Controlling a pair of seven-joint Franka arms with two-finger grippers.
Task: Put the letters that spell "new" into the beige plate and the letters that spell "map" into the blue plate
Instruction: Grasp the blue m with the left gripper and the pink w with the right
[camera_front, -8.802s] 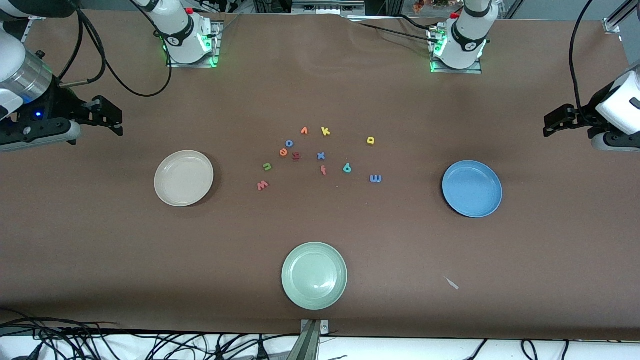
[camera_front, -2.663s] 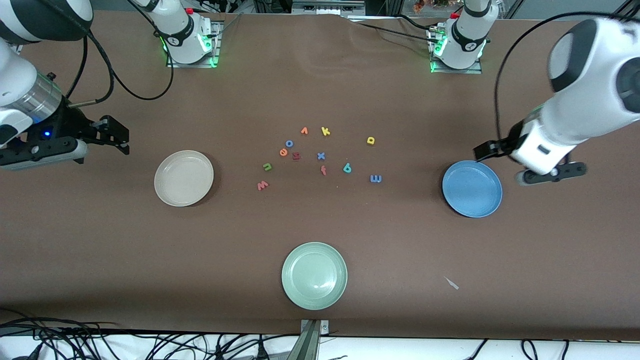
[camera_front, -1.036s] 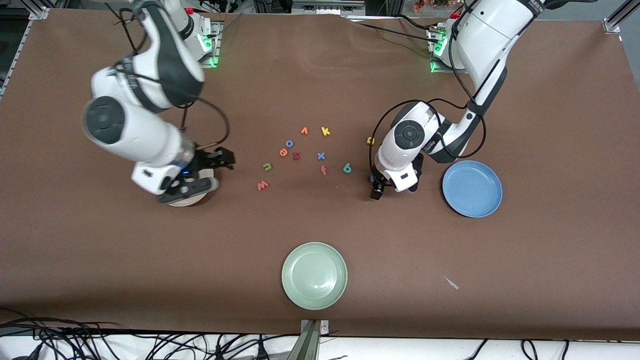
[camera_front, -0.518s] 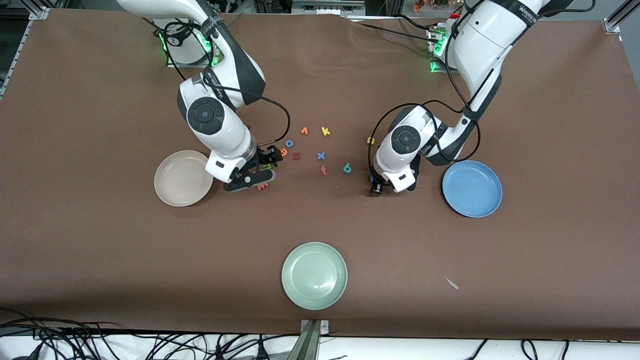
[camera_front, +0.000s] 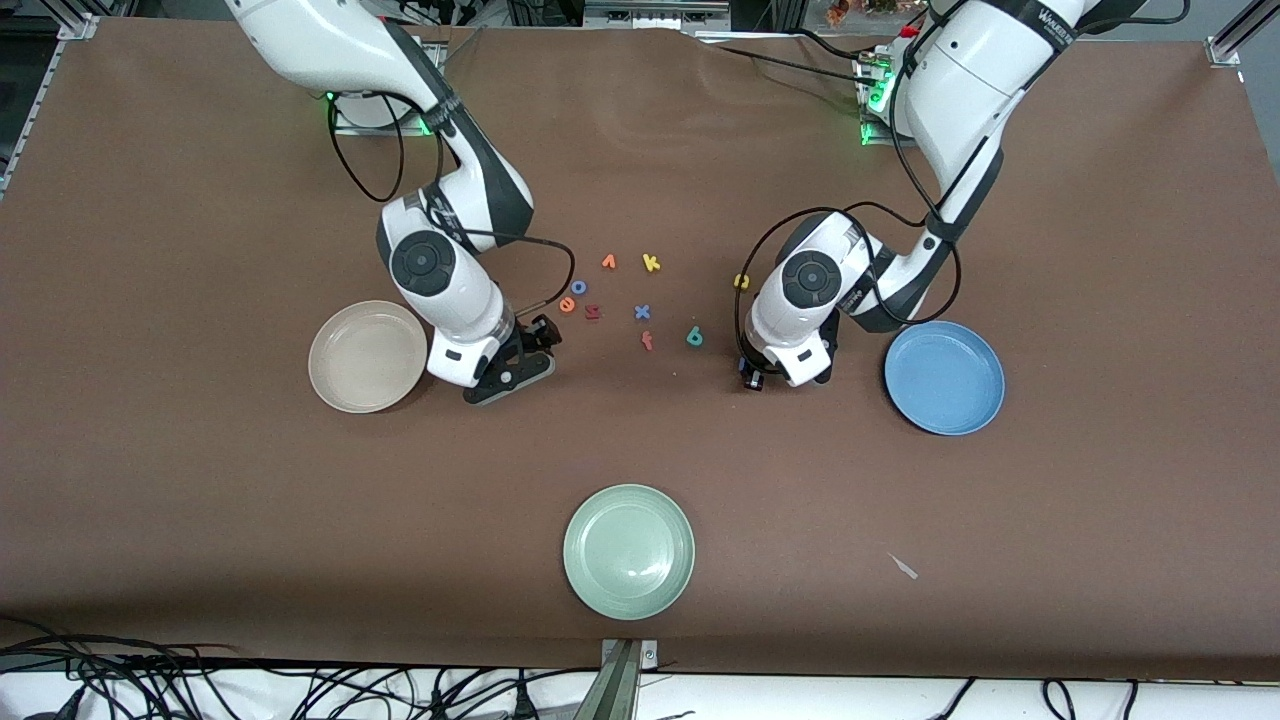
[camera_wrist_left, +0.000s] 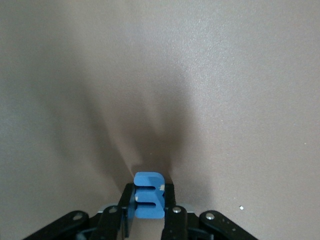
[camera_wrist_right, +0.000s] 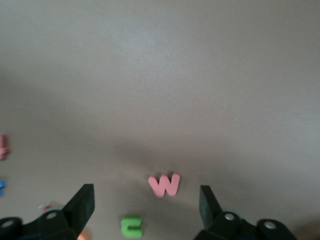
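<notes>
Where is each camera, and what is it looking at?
Front view: high, facing both arms; sees the brown table, three plates, loose letters, left gripper and right gripper.
Left wrist view: on the left arm, looking down past its fingers, closed on the blue m.
Right wrist view: on the right arm, looking down between open fingers at the pinkish-red w and green n.
Shared: both wrist views show the same table as the front view.

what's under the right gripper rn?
Below the right gripper, open over the table: the pink w between its fingers and the green n beside it, both flat on the brown table. In the front view the arm covers both letters.
</notes>
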